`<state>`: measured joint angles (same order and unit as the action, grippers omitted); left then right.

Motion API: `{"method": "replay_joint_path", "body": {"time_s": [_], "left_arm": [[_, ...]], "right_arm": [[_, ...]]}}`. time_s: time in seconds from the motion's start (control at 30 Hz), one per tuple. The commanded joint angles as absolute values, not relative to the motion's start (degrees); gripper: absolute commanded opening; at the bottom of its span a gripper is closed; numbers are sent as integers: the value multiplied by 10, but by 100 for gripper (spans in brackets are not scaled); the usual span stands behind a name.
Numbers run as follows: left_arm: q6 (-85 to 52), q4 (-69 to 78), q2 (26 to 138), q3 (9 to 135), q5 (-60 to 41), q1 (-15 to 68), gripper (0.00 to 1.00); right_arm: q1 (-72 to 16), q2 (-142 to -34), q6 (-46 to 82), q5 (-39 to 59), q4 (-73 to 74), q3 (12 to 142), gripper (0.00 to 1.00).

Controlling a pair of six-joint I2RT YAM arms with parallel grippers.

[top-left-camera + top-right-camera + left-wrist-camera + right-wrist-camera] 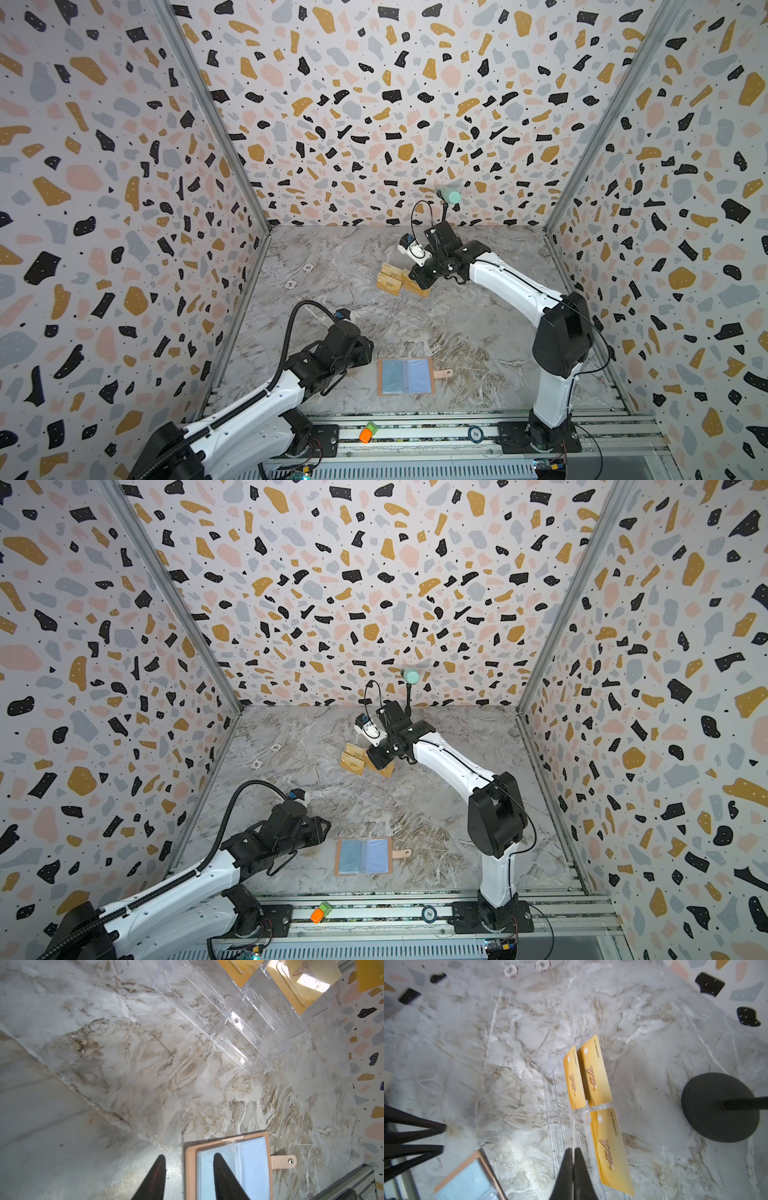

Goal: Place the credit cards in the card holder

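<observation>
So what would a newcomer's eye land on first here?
Bright gold cards sit in a clear rack toward the back, where the right gripper pinches a card edge-on. Near the front, the pink card holder lies open, with the left gripper open at its edge.

Gold VIP credit cards (596, 1072) leaning in clear rack (239, 1028); pink card holder (406, 376) lies open flat, sleeves up.

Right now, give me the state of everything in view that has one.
Card holder: open flat, strap unsnapped.
Rack: three gold cards standing in it.
Left end effector: open, over the card holder's edge.
Right end effector: shut on a card, seen edge-on.
</observation>
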<state>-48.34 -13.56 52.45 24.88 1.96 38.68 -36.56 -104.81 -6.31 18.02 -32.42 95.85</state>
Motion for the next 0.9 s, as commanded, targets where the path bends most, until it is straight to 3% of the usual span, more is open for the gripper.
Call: {"method": "replay_joint_path", "body": {"time_s": [0.0,0.13,0.47,0.87], "left_arm": [[-503,-102,531,249,12,385,39],[-495,-106,551,267,15,384,38],[-532,-63,621,256,12,433,35],[-547,-37,634,230,7,492,21]], "right_arm": [[-366,-984,13,231,-266,893,0],[-367,-906,116,281,-153,759,0],[-437,-758,385,285,112,423,0],[-490,-811,564,315,304,259,0]]}}
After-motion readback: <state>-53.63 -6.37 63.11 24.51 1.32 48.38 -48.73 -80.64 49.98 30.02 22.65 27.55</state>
